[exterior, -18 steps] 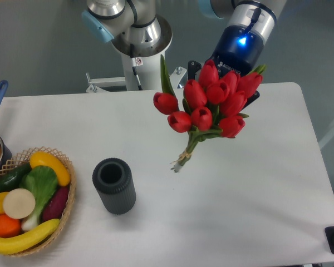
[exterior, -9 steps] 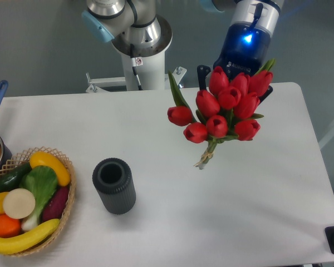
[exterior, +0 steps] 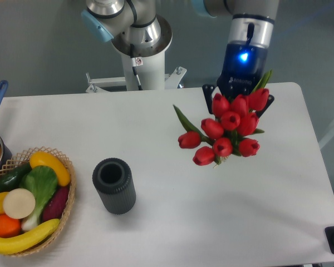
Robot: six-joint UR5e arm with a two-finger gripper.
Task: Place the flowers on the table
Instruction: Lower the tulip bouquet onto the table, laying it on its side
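Flowers (exterior: 227,130), red tulips with green leaves, bunch tightly together.

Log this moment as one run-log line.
phase: carrying | gripper: shut on flowers | flowers: held above table, right of vase | placed: not yet
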